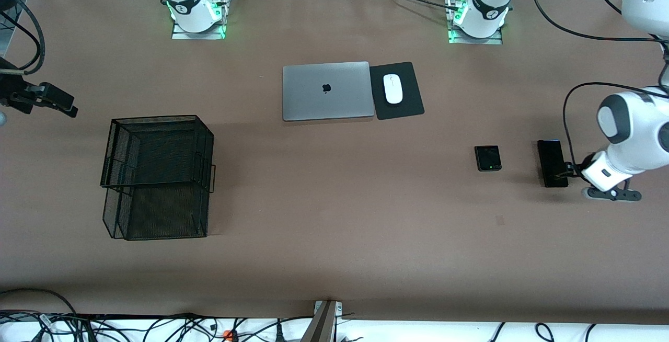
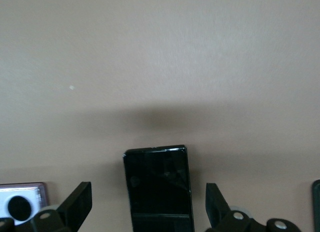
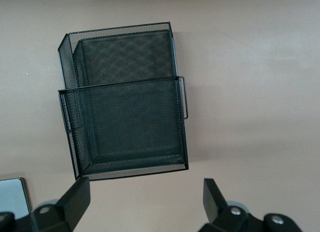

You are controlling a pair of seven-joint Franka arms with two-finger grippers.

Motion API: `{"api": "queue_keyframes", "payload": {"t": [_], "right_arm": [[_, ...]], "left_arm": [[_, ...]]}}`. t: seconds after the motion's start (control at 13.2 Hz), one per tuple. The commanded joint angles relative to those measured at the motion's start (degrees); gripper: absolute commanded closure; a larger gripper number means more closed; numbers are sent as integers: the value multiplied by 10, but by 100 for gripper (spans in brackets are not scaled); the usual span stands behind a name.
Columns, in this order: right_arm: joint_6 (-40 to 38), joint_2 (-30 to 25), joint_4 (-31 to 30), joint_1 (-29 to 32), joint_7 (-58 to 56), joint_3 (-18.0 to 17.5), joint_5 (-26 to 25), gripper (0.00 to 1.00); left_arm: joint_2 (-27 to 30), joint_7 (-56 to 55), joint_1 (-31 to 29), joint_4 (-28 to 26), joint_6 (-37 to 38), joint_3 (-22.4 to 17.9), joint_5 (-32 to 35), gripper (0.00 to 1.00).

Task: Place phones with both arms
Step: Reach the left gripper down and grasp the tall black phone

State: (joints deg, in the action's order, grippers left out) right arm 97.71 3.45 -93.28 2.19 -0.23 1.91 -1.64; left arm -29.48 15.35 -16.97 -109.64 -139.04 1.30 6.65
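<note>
So the left hand is down low over the long slim black phone at the left arm's end of the tabletop — its fingers are spread wide with nothing gripped, and in the left wrist view the phone's end sits right in the gap between them without either finger touching it. The small squarish black folded phone lies flat just beside the slim one, toward the middle of the tabletop, a little gap between the two. The lilac-white phone only peeks in at the edge of the left wrist view, one round black lens showing; from the front view I can't make it out since the left arm covers that spot. The right hand hangs up in the air at the right arm's end, also spread wide and holding nothing, and its wrist view looks straight down on the black mesh basket — a two-tier wire thing, both tiers with nothing in them that I can see. Closer to the robot bases, mid-tabletop, there's a closed grey laptop with a white mouse on a black mouse pad right next to it.
</note>
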Motion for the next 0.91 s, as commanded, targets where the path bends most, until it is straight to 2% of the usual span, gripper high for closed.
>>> {"api": "queue_keyframes", "payload": {"t": [0.0,0.3,0.83], "right_arm": [[0,0,6,-3,5,1,1,0],[-2,0,6,-2,3,0,3,0],[-7,-6,6,-2,4,-2,1,0]], "left_arm": [[19,13,-7,-62,-47,4,7,0],[-8,28,-22,-63,-74,5,8,0],[-31,28,-40,-64,-75,11,-1,0]]}}
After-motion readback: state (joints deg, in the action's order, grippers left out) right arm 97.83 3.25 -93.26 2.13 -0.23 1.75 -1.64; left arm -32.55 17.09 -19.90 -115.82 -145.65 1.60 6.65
